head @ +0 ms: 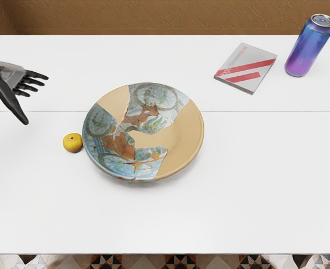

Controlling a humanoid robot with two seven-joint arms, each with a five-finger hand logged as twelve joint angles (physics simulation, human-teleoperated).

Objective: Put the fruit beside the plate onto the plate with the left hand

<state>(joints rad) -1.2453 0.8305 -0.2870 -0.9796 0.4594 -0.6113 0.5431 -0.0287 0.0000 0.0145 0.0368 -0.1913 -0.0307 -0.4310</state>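
Yellow-orange fruit [72,142] waits at the plate's [192,130] nine o'clock as the left hand [14,81] hovers empty.
Small, round and smooth, the fruit sits on the white worktop [249,190] just beside the rim of the painted plate (touching or not, too close to call). Fingers [33,74] are spread and hold nothing, up at the fruit's ten o'clock. It looks light and firm but apt to roll; a fingertip pinch across its widest part, from above, seems safest.
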